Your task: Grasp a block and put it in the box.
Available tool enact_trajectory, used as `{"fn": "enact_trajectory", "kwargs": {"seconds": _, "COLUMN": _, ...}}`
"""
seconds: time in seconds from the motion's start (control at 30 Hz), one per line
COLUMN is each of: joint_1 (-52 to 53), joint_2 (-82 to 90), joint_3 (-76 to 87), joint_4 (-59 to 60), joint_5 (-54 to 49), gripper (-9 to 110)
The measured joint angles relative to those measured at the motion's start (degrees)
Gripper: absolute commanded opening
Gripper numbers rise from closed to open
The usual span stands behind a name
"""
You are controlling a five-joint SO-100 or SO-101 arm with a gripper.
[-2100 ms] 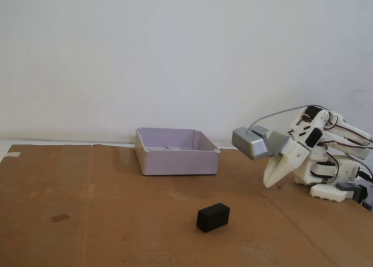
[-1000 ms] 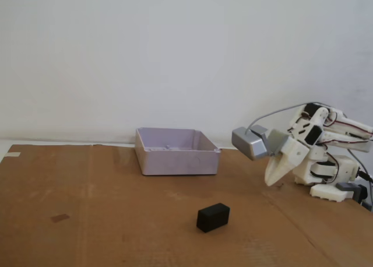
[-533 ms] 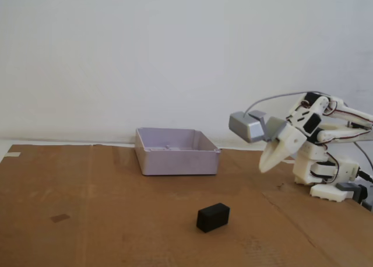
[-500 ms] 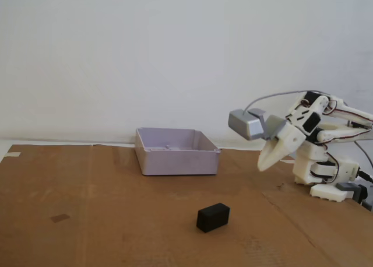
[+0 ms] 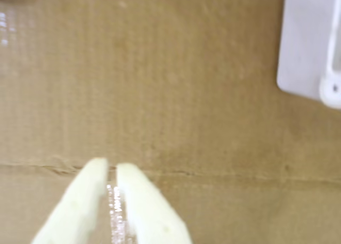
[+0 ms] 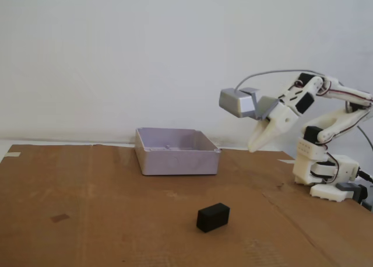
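**Still reaching: block not yet grasped**

Plainly, the task is at its first step, the approach. In the fixed view the white two-finger pincer (image 6: 252, 148) hangs in the air on the right, raised above the brown cardboard-covered table (image 6: 87, 220) and angled down and to the left. It holds nothing. In the wrist view the 2 pale fingers (image 5: 90, 196) lie almost together with only a thin slit between them, so the pincer (image 5: 109, 167) reads as clenched and empty.

The small matte black brick-shaped block (image 6: 213, 217) rests flat on the table toward the front, well apart from the pincer, lower and further left in the fixed view. It does not appear in the wrist view, which shows only bare cardboard and a fold line under the fingertips.

The shallow square pale lavender-grey plastic box (image 6: 176, 152) sits behind the block near the white wall, upright and, as far as its interior shows, empty. One corner of it (image 5: 309, 52) enters the wrist view at the upper right.

Judging from this, the next move calls for spreading the fingers, swinging the arm forward and down until the block lies between them, then closing on its narrow sides. Only then come the lift and the carry back to the box. A low approach risks nudging the light block across the smooth cardboard.
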Motion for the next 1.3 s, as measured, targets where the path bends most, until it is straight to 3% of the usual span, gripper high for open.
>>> {"fn": "enact_trajectory", "kwargs": {"seconds": 0.5, "joint_1": -5.5, "joint_2": -24.3, "joint_3": -21.3, "joint_4": 0.0, "joint_5": 0.0, "gripper": 0}}
{"fn": "enact_trajectory", "kwargs": {"seconds": 1.3, "joint_1": -11.0, "joint_2": -51.1, "joint_3": -39.6, "joint_4": -4.1, "joint_5": 0.0, "gripper": 0}}
